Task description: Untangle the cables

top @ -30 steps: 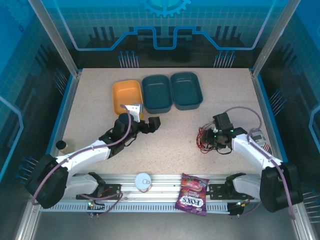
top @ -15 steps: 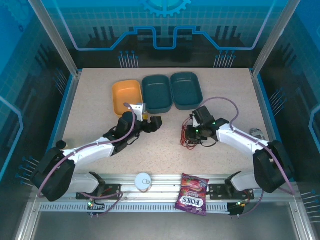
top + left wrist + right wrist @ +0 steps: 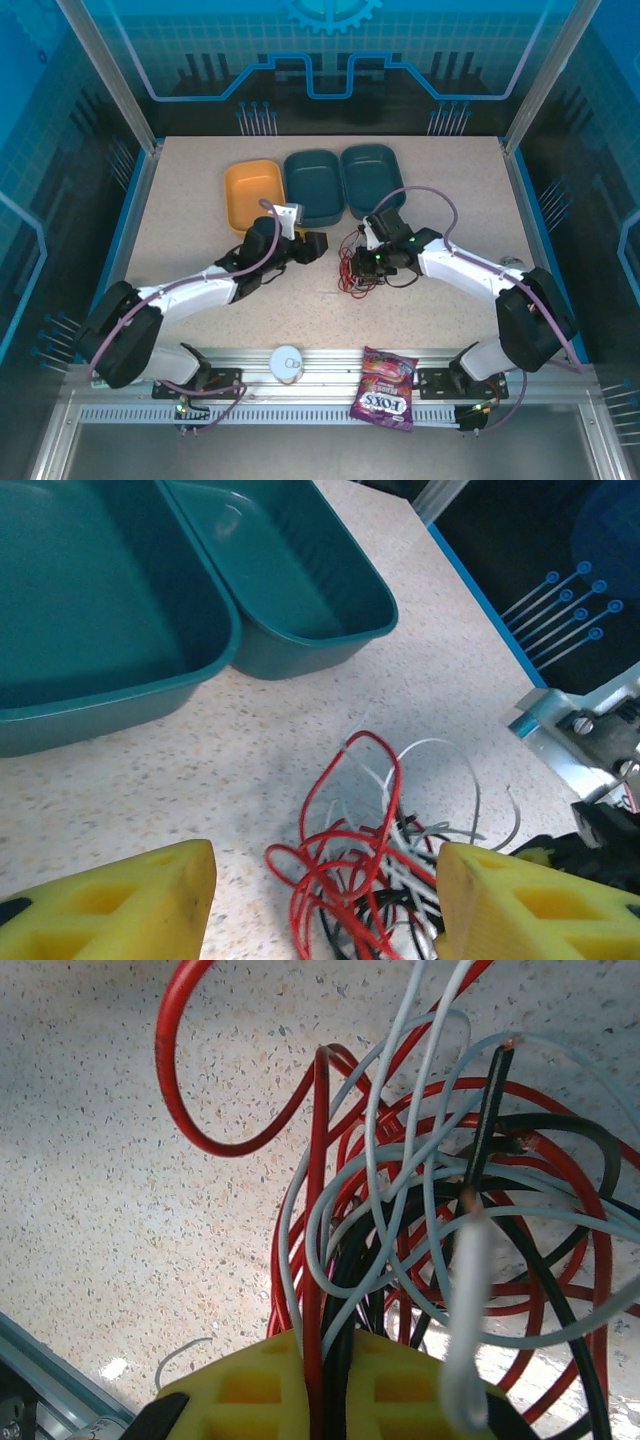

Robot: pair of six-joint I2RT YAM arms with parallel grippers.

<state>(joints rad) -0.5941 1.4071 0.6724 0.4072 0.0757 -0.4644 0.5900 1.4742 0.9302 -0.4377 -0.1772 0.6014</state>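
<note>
Centrally, cables (image 3: 352, 272) tangled on the speckled table (image 3: 450, 180) just before two teal trays (image 3: 372, 180); right gripper (image 3: 325, 1355), fingers clamped on red and black strands; left gripper (image 3: 325, 900), fingers apart, flanking the tangle

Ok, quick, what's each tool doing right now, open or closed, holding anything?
Left tool: open, holding nothing; the cables lie just ahead of it.
Right tool: closed on the cables, red and black strands pinched.
</note>
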